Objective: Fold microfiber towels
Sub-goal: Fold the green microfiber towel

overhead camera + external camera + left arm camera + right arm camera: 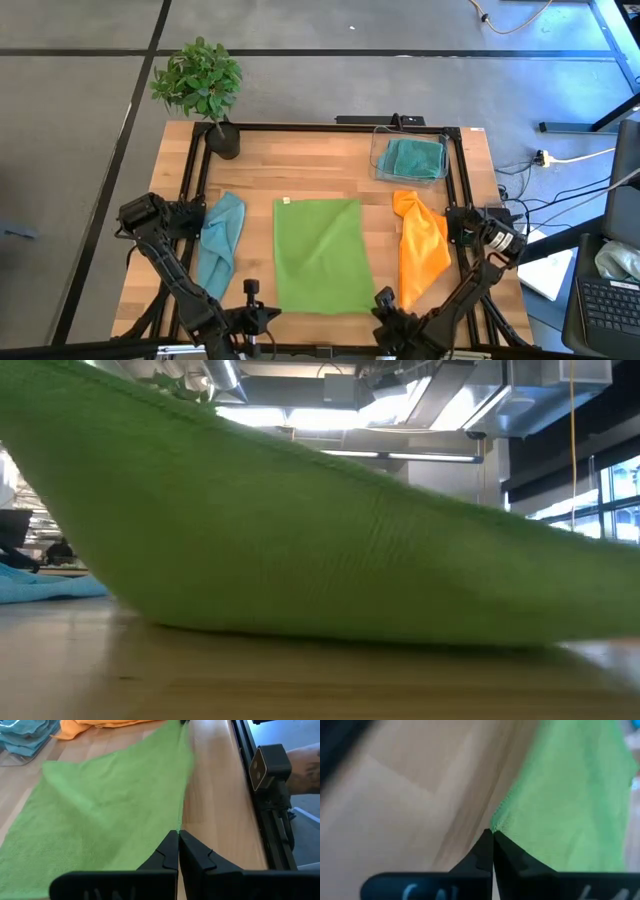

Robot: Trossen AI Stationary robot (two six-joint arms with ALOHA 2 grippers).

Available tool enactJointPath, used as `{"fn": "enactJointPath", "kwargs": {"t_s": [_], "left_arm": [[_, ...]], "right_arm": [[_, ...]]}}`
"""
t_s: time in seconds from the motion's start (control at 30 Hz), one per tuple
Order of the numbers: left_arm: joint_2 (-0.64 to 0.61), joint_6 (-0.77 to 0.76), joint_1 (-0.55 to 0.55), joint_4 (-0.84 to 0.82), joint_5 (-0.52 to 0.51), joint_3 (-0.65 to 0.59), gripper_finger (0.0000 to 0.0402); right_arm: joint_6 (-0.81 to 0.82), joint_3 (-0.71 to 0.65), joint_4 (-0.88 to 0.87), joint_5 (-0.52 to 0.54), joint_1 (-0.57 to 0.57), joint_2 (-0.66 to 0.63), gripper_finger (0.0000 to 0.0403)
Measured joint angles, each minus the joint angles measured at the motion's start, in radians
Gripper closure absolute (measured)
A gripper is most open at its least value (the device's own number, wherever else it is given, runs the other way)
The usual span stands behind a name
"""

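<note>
Both my sets of fingers are clenched on the near corners of the lime green towel [320, 255], left fingers [178, 836] on one, right fingers [492, 834] on the other. It lies mid-table [300, 165], its near edge raised, between the light blue towel [220, 240] and the orange towel [422, 245]; the teal towel [412, 156] sits in the clear bin [380, 150]. Risks: both pinches look thin, right at the hem, so a corner may slip on lifting. Uneven pull would skew the fold. A wide swing could drag the orange towel, lying just beside.
</note>
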Motion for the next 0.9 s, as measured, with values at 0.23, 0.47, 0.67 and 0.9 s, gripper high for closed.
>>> {"fn": "enactJointPath", "kwargs": {"t_s": [0.23,0.47,0.67,0.9], "left_arm": [[0.000,-0.001,0.000,0.017,-0.002,0.000,0.0402],[0.000,0.015,0.000,0.027,-0.012,0.000,0.0402],[-0.009,0.028,0.011,-0.109,-0.223,-0.001,0.0402],[-0.021,0.023,0.090,-0.338,-0.294,-0.001,0.0402]], "right_arm": [[-0.001,0.105,-0.081,-0.094,0.008,-0.002,0.0398],[0.023,0.098,-0.146,-0.088,0.008,-0.002,0.0398],[0.086,0.098,-0.421,0.193,-0.018,-0.002,0.0399],[0.180,0.097,-0.634,0.288,-0.150,-0.004,0.0396]]}}
